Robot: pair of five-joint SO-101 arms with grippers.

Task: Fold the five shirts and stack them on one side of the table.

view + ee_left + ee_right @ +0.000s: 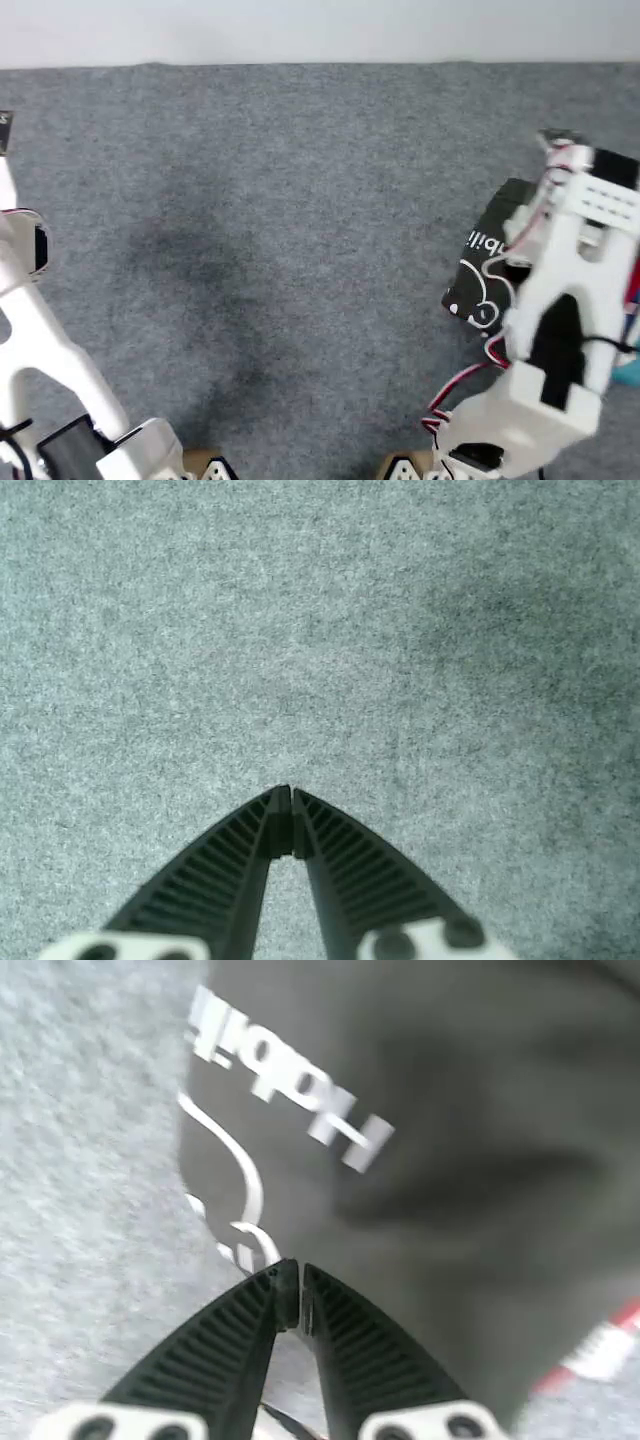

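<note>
A folded black shirt (487,268) with white print lies at the table's right side, partly under the right arm (565,320). In the right wrist view the shirt (450,1140) spreads just beyond my right gripper (291,1295), whose tips are shut together at the shirt's printed edge with nothing seen between them. My left gripper (291,820) is shut and empty above bare grey table surface (320,630). The left arm (40,340) stands at the table's left edge.
A strip of red and white fabric (600,1350) peeks from under the black shirt, and a bit of teal (630,372) shows at the right edge. The grey felt table (280,220) spreads wide between the two arms.
</note>
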